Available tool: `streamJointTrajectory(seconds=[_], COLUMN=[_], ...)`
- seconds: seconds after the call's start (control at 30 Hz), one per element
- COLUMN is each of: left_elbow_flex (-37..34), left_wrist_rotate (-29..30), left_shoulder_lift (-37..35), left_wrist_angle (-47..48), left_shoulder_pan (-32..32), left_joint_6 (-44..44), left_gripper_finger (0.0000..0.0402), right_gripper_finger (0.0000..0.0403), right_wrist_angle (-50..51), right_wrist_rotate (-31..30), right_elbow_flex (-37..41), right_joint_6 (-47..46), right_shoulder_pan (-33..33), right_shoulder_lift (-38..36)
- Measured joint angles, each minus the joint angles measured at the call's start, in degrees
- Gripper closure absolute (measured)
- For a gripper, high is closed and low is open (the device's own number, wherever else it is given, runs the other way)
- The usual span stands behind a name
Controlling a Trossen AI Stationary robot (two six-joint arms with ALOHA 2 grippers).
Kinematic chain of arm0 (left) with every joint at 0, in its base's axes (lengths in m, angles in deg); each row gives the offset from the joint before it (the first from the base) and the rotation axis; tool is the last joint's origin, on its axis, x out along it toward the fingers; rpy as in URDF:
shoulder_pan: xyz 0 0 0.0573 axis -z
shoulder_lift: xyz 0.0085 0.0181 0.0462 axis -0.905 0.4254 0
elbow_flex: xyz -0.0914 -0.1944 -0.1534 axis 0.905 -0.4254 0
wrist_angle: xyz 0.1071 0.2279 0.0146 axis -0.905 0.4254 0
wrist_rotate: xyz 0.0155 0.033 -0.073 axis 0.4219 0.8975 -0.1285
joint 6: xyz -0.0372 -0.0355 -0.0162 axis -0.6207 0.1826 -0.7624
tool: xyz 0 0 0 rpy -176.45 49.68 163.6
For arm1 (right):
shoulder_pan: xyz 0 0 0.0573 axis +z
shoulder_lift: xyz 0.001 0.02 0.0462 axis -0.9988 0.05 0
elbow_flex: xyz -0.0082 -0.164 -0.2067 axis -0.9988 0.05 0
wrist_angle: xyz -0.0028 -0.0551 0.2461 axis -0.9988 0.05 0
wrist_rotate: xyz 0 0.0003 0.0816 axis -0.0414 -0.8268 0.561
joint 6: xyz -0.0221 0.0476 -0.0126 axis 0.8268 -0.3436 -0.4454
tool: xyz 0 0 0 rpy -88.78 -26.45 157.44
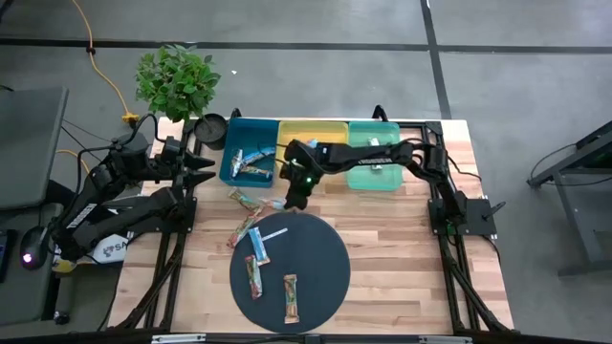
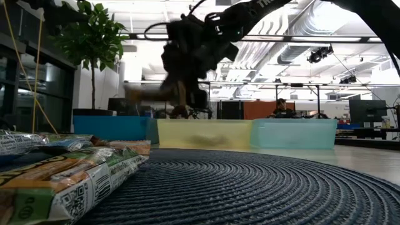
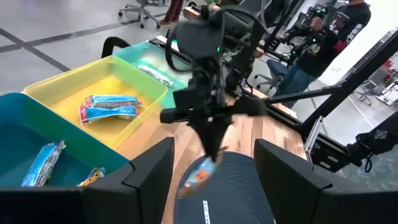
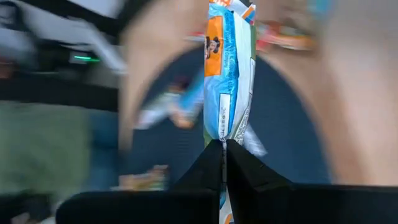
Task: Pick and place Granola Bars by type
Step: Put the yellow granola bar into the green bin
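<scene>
Our right gripper (image 4: pixel 222 144) is pinched tight on a blue granola bar (image 4: pixel 229 81), dangling centre frame above the dark mat (image 1: pixel 330 258). Thin end-grip, perhaps; a swing could shake it loose. Left gripper (image 1: pixel 203 164) waits agape, upper left.

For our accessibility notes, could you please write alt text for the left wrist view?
The right gripper hangs above the edge of the dark round mat, shut on a blue granola bar dangling below it. Behind stand a teal bin with bars, a yellow bin with blue bars, and a green bin.
</scene>
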Motion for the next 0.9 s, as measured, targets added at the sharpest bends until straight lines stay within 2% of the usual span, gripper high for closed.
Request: streamJointTrajectory(seconds=[0.13,0.47,0.73,0.9], left_elbow_flex=[0.0,0.0,0.0,0.0], left_wrist_rotate=[-0.01,-0.11,-0.14,-0.14], left_shoulder_lift=[-0.02,-0.01,0.0,0.0], left_wrist_angle=[0.01,0.0,0.0,0.01], left_shoulder_pan=[0.0,0.0,0.0,0.0], left_joint_6=[0.0,0.0,0.0,0.0], left_gripper_finger=[0.0183,0.0183,0.0183,0.0183], right_gripper_finger=[0.0402,0.0402,0.0402,0.0402], right_wrist_angle=[-6.1,-23.08,-27.24,-27.18], right_wrist_rotate=[9.58,22.51,23.26,20.38], right_elbow_flex=[-1.67,-4.19,-4.19,-4.19], right_joint_6=[-4.91,-15.92,-18.56,-17.9], right_shoulder_pan=[-0.41,-0.69,-0.69,-0.69], right_shoulder_lift=[0.0,0.0,0.0,-0.13])
